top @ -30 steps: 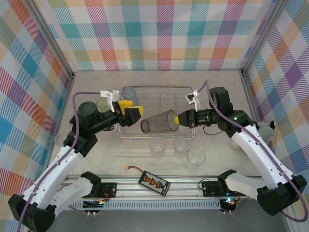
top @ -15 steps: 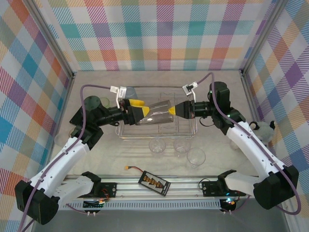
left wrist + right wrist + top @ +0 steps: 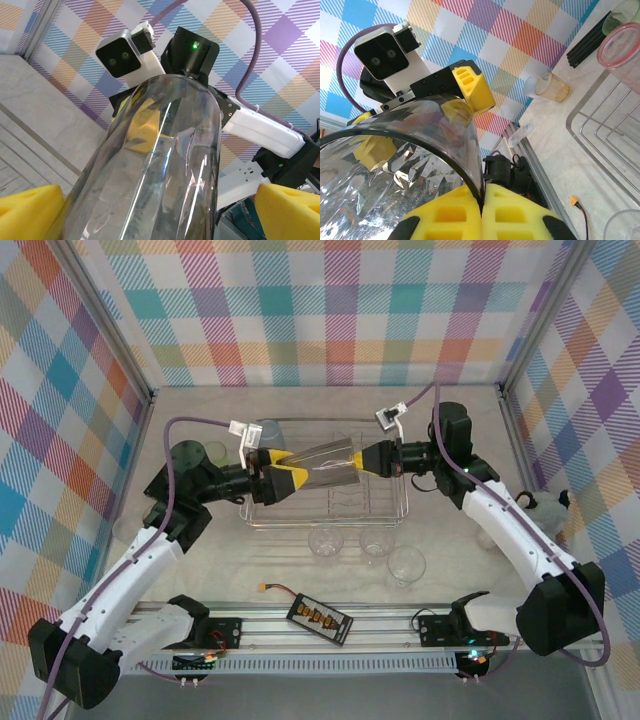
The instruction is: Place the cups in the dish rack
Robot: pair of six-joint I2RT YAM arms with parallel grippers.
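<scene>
1. While the right hand (image 3: pixel 368 458) pinches the rim of the grey cup (image 3: pixel 325 462) between closed pads, the cup hangs on its side, its other end pointing at the left hand (image 3: pixel 284 468).
2. Left hand's fingers stand wide apart, straddling that end; the left wrist view shows a gap at one pad.
3. Directly below both hands sits the rack (image 3: pixel 400 510) on the bench (image 3: pixel 250 560).
4. Just behind the left hand, a blue cup (image 3: pixel 268 430) stands at the rack's far corner; I cannot tell whether it is inside.
5. Beside that hand's wrist stands a greenish cup (image 3: pixel 213 451).
6. Below the hands, past the rack's near rim, stand three clear cups (image 3: pixel 376 542), with a battery pack (image 3: pixel 319 618) beyond them.
</scene>
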